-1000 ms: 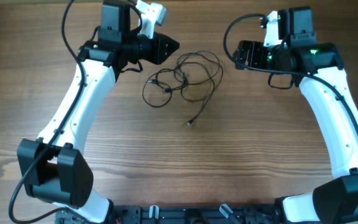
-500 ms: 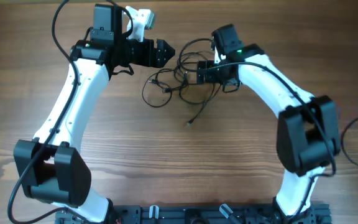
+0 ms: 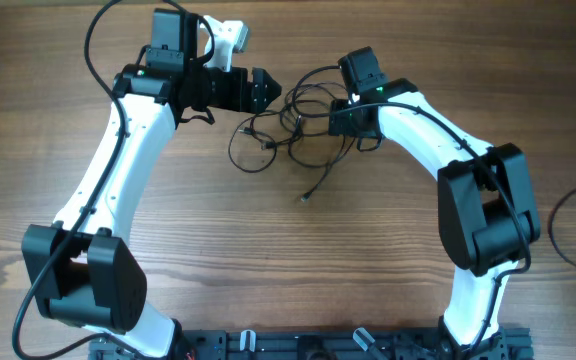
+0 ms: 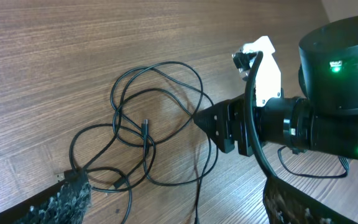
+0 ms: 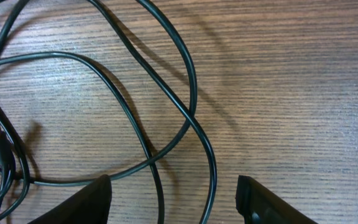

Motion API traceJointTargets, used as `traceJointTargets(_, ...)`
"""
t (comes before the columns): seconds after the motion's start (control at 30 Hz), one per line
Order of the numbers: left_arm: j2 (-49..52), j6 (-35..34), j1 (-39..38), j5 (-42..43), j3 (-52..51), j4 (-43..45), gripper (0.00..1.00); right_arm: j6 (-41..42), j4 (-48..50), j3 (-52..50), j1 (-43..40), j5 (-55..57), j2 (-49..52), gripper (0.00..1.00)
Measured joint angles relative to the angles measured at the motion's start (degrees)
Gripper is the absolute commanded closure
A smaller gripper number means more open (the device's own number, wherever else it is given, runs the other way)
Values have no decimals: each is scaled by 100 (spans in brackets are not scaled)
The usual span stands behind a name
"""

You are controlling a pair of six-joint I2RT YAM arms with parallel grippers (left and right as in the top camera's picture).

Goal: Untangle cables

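Note:
The cables (image 3: pixel 293 125) are thin black wires lying in a loose tangle of loops on the wooden table, with one plug end (image 3: pixel 306 198) trailing toward the front. My left gripper (image 3: pixel 266 92) hovers just left of the tangle, open. In the left wrist view the left gripper (image 4: pixel 173 186) is spread wide, with the cables (image 4: pixel 148 137) ahead of it. My right gripper (image 3: pixel 336 120) is down on the right side of the tangle. In the right wrist view the right gripper (image 5: pixel 173 183) is open, and two cable strands (image 5: pixel 194 124) pass between its fingers.
The wooden table (image 3: pixel 288 260) stretches toward the front. A thicker black robot cable (image 3: pixel 568 225) loops at the right edge. In the left wrist view the right arm's wrist (image 4: pixel 328 118) with its green light fills the right side.
The right arm swung in from the far right and came down on the tangle, its jaws narrowing. The left gripper went from shut to wide open and drew slightly left.

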Motion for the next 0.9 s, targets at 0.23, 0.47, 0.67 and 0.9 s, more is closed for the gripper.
traceJointTargets(0.23,0,0,0,0,0,-35,10,44,98,0,0,-2,260,53)
traceJointTargets(0.47,0,0,0,-2,0,-138,9,105,118,0,2,-7,341,96)
traceJointTargets(0.67,0,0,0,0,0,-164,9,-9,-636,0,0,0,-328,96)
traceJointTargets(0.9,0,0,2,-2,0,-352,9,-527,-1235,127,-7,518,-3397,96)
